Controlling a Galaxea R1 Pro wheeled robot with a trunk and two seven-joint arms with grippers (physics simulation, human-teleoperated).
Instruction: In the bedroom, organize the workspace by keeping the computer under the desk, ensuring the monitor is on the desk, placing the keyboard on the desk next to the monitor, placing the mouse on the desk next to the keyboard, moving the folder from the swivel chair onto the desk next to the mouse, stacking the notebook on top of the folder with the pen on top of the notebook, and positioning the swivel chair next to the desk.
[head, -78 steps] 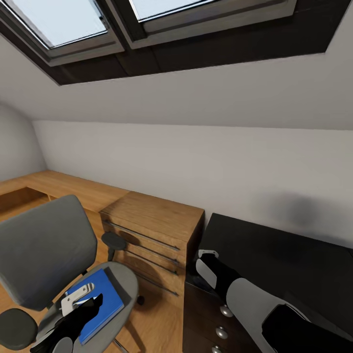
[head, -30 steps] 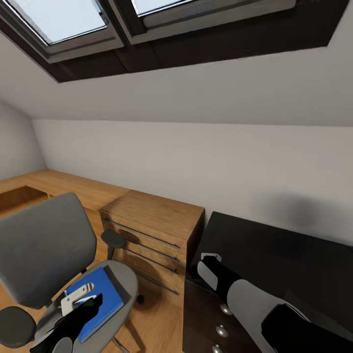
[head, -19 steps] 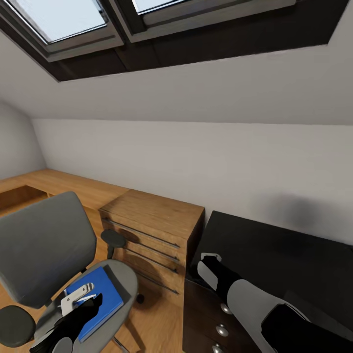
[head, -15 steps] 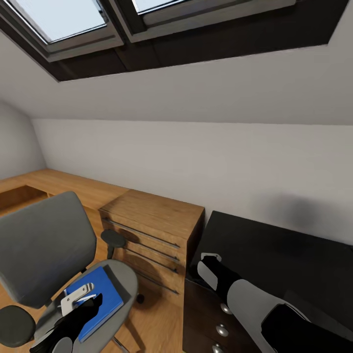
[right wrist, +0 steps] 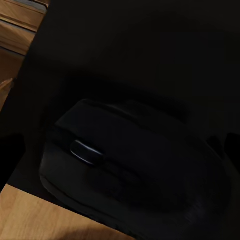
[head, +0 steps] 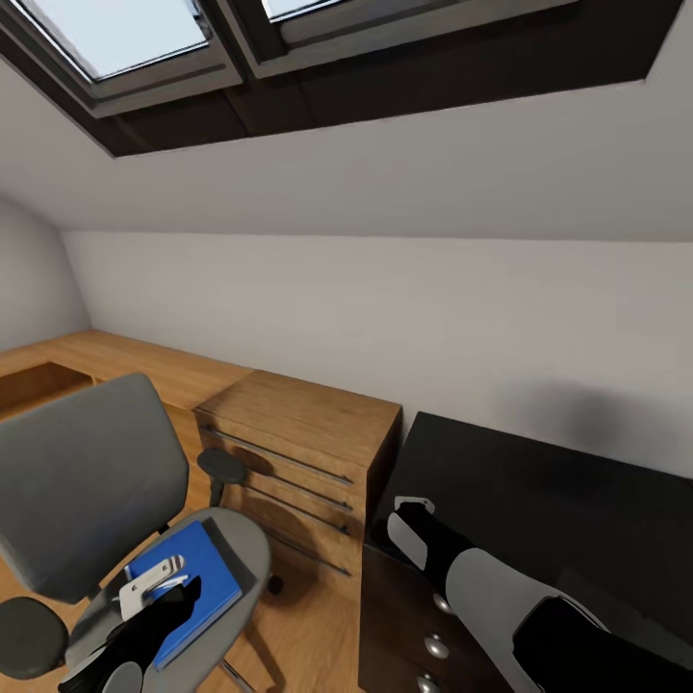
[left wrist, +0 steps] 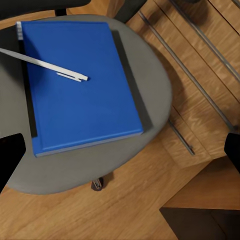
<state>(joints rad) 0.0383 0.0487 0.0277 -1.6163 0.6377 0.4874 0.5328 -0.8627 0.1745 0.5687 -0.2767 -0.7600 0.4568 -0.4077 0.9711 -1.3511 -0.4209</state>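
The grey swivel chair (head: pixel 87 481) stands at the lower left with the blue folder (head: pixel 192 582) flat on its seat (left wrist: pixel 152 75). A white pen (left wrist: pixel 50 67) lies on the folder (left wrist: pixel 80 85). My left gripper (left wrist: pixel 120 152) hovers open above the folder's near edge, touching nothing. My right gripper (head: pixel 409 508) reaches over the near left corner of the black desk (head: pixel 539 500). There the black mouse (right wrist: pixel 125 165) rests on the desk top (right wrist: pixel 150 40), between the open fingers of my right gripper (right wrist: pixel 120 145). The computer, monitor, keyboard and notebook are out of view.
A light wooden drawer cabinet (head: pixel 298 433) stands between chair and desk, with a low wooden bench (head: pixel 115 361) running along the wall behind. The desk's silver-knobbed drawers (head: pixel 441 608) sit under my right arm. Sloped ceiling with skylights (head: pixel 115 38) overhead.
The whole picture has drifted slightly, so the camera moved a little. Both arms, the folder and the chair keep their places.
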